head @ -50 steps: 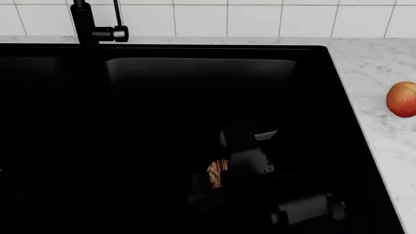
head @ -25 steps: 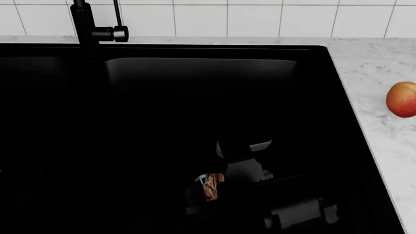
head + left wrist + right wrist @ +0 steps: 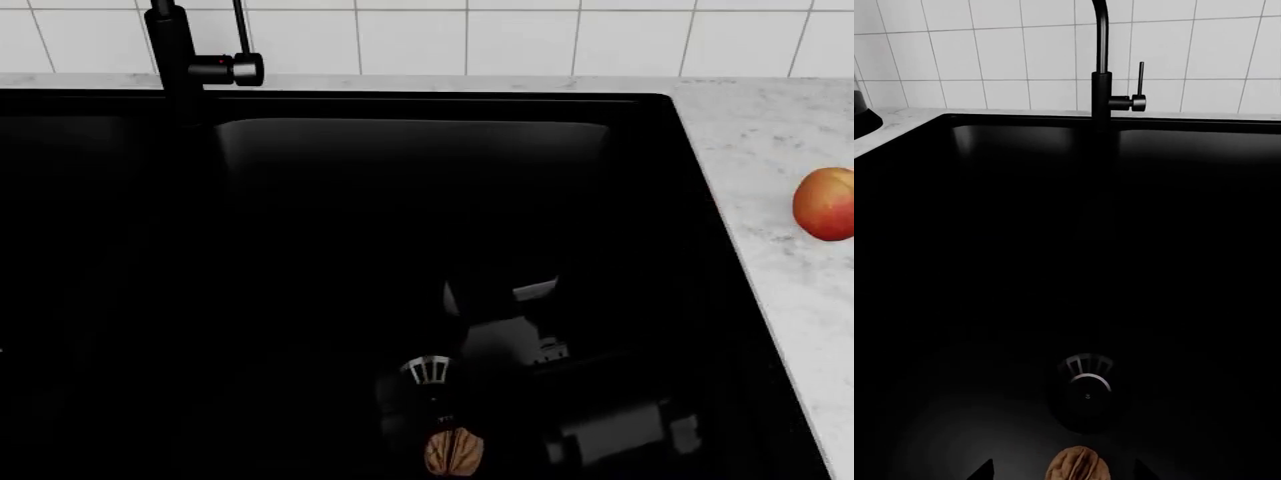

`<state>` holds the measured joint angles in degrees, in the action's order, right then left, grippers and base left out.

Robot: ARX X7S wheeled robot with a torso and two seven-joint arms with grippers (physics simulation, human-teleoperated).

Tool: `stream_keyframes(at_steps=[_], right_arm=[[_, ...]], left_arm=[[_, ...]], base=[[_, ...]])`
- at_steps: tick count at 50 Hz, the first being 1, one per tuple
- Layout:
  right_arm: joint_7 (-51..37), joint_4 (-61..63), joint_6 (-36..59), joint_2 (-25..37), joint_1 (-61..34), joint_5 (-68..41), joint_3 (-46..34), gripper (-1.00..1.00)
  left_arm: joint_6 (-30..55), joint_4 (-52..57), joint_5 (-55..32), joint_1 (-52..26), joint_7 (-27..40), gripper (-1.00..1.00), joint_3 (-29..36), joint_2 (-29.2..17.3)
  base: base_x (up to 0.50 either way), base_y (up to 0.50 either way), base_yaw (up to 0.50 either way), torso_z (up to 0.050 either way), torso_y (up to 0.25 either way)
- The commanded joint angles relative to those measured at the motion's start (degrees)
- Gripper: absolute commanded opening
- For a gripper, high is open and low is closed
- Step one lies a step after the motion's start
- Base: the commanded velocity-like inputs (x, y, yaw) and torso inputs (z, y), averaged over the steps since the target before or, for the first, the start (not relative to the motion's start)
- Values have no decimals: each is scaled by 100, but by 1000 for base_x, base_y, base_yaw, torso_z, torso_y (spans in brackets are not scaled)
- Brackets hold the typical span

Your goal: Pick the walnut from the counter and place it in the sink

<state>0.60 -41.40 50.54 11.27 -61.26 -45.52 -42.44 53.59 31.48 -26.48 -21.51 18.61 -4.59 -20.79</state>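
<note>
the walnut [image 3: 454,453] is lying on the floor of the sink [image 3: 400,150], in its right basin near the front edge, just beside the silver drain strainer [image 3: 427,370]. the right gripper [image 3: 1062,475] is hanging above the walnut with its fingers [image 3: 982,471] standing apart, touching nothing. the peach [image 3: 826,204] is sitting on the counter [image 3: 787,130] near its right edge; the left gripper is lying out of view.

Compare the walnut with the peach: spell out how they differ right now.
The walnut is brown and ridged; the peach is smooth and red-orange. The walnut lies down in the black sink, beside the silver drain strainer; the peach sits up on the white counter, right of the basin. The walnut looks smaller. Both are roundish and ungripped.
</note>
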Motion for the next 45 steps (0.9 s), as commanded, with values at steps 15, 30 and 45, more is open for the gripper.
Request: stream_keyframes(at_steps=[15, 30, 45], right_arm=[[-708, 1572, 390, 523, -62, -588, 634, 100], [-1135, 2456, 538, 823, 166, -952, 988, 100], [-1730, 3541, 791, 1213, 443, -1413, 1403, 100]], left_arm=[[-8, -43, -46, -56, 28, 100, 41, -16], [-6, -6, -77, -40, 59, 100, 46, -29], [-31, -62, -78, -83, 63, 100, 105, -49]], base=[[0, 0, 0, 0, 0], [0, 0, 0, 0, 0], [0, 0, 0, 0, 0]])
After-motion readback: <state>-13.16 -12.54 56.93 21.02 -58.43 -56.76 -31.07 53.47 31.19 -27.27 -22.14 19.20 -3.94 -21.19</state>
